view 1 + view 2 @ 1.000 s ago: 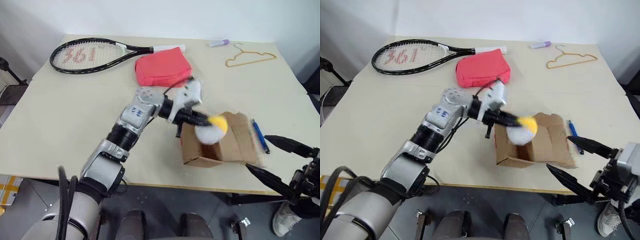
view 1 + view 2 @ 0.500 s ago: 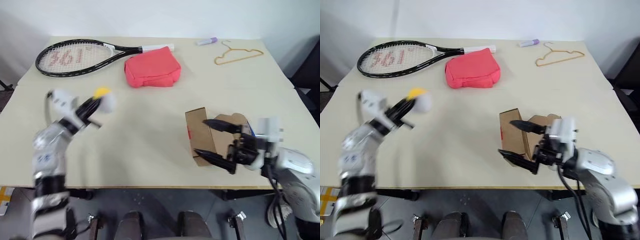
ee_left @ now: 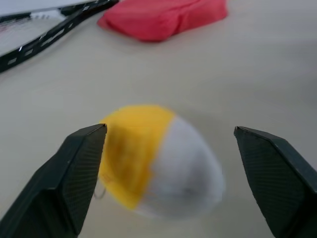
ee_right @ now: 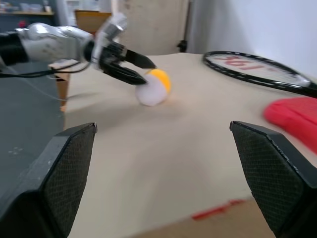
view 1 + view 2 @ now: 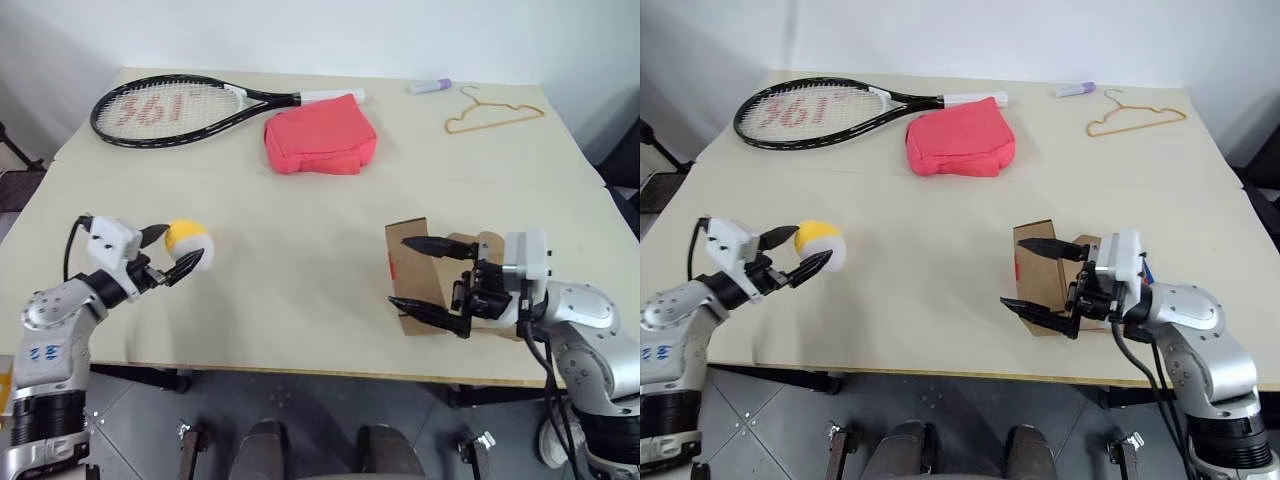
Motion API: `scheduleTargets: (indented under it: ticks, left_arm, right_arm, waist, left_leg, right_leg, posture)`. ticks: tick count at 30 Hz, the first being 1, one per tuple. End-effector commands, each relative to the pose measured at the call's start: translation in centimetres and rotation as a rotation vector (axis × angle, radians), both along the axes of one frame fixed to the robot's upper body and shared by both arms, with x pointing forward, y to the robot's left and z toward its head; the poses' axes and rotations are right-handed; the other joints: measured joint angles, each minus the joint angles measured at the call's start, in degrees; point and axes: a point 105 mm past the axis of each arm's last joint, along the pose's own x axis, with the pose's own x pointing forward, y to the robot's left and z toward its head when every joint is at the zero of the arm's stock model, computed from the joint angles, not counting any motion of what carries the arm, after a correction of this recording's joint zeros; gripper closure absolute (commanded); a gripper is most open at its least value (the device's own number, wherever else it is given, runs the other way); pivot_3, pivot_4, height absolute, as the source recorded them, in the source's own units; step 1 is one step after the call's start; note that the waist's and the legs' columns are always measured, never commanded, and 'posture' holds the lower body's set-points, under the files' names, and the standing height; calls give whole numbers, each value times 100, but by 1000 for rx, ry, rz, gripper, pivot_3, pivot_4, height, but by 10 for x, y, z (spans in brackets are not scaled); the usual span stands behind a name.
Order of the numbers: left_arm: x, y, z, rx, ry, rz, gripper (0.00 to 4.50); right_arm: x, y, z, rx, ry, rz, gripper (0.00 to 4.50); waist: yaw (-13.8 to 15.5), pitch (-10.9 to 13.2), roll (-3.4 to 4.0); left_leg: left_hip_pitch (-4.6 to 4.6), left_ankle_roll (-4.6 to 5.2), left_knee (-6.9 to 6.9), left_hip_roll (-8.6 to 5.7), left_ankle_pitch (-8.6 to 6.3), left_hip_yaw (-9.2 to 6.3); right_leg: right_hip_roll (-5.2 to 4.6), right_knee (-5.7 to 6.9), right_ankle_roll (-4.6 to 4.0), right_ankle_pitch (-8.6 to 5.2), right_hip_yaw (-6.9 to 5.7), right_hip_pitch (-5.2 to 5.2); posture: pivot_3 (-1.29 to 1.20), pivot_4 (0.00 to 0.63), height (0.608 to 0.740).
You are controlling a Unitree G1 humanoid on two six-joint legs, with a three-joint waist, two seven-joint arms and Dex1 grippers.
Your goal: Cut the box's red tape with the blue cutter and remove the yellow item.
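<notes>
The yellow item (image 5: 187, 241), a yellow and white ball, lies between the fingers of my left gripper (image 3: 169, 130) near the table's left front. That gripper is open and its fingers stand clear of the ball on both sides. I cannot tell whether the ball rests on the table. The cardboard box (image 5: 1042, 272) sits at the right front with its flaps up. A bit of red tape (image 5: 391, 267) shows on one flap. My right gripper (image 5: 396, 271) is open, with both fingers over the box's left flap. My right hand largely hides the blue cutter.
At the back of the table lie a tennis racket (image 5: 170, 100), a pink-red pouch (image 5: 320, 145), a lilac marker (image 5: 432, 86) and a wire hanger (image 5: 495, 112). The table's front edge (image 5: 300, 372) runs just below both grippers.
My left arm swung the ball from the box to the table's left side and lowered it, then the gripper opened off it. My right gripper moved in over the box's flap.
</notes>
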Motion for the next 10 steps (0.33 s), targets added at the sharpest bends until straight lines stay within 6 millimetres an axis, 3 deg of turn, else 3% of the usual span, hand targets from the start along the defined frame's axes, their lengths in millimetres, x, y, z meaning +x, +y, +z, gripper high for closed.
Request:
scheduleTargets:
  ticks: [1, 6, 10]
  left_arm:
    - [-45, 19, 3, 48, 85, -20, 257]
    - [-76, 50, 5, 76, 77, 103, 257]
    - [-86, 80, 8, -25, 8, 307, 257]
  right_arm:
    - [-7, -24, 10, -87, -44, -24, 0]
    - [-8, -57, 4, -240, -29, -71, 0]
    - [4, -79, 5, -232, -68, -194, 0]
  waist:
    - [-71, 2, 2]
    - [14, 2, -1]
    - [50, 1, -2]
  left_leg:
    - [1, -1, -3, 1, -1, 5]
    - [8, 0, 0, 3, -3, 13]
    - [10, 3, 13, 3, -3, 12]
  right_leg:
    - [0, -3, 0, 0, 1, -3]
    - [-1, -11, -4, -2, 2, 4]
    - [-2, -16, -6, -1, 5, 15]
  posture:
    - [0, 150, 740]
    - [0, 150, 740]
    - [0, 150, 740]
